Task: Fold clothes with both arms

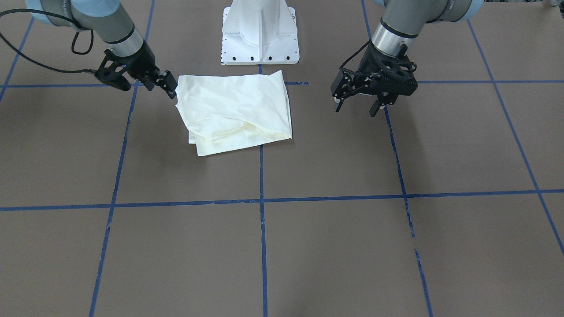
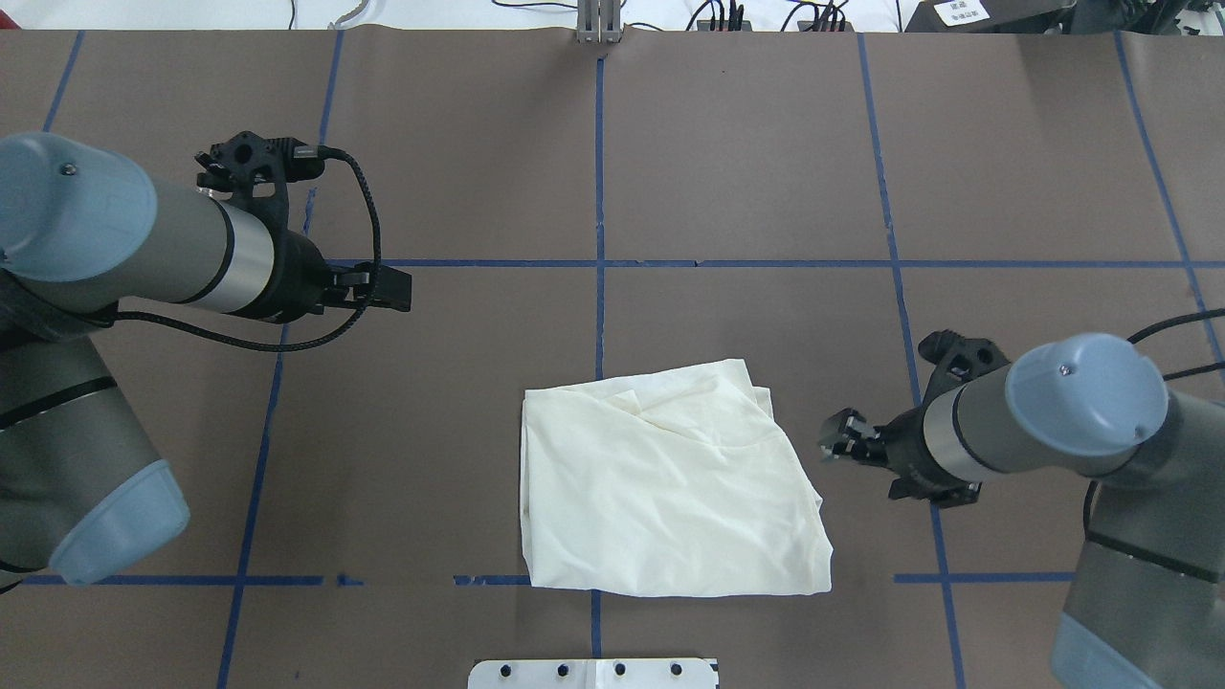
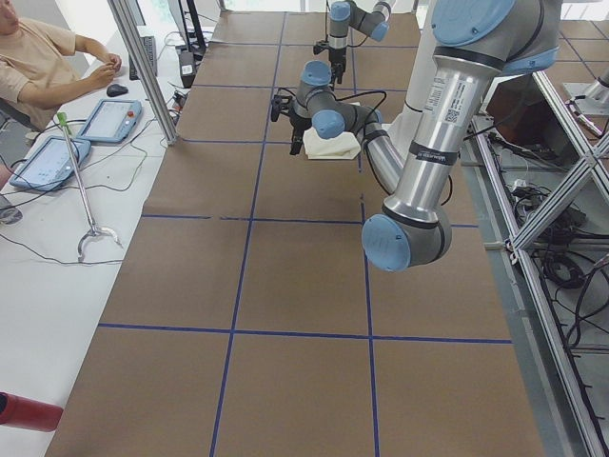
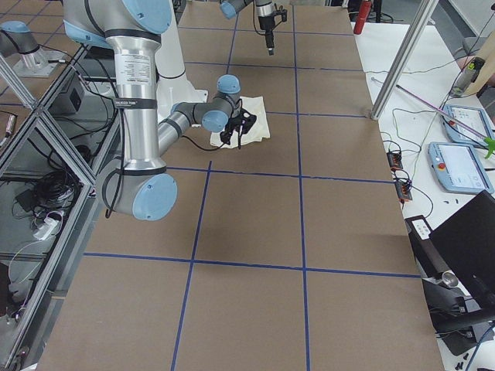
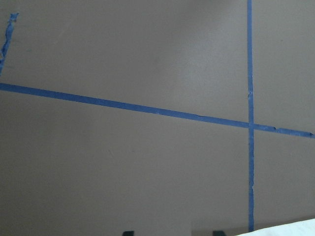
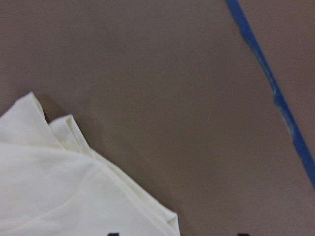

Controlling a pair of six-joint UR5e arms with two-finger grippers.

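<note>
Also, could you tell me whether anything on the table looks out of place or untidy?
The folded shirt is a little untidy: its side toward the right gripper slants, and lower layers poke out at its far corner. Nothing looks spilled or damaged.

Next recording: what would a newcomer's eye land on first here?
The cream shirt, folded into a rough rectangle, plain side up, lies on the brown table near the robot's white base. The right gripper is open close beside one edge; the left gripper hangs open, well clear on the other side.
</note>
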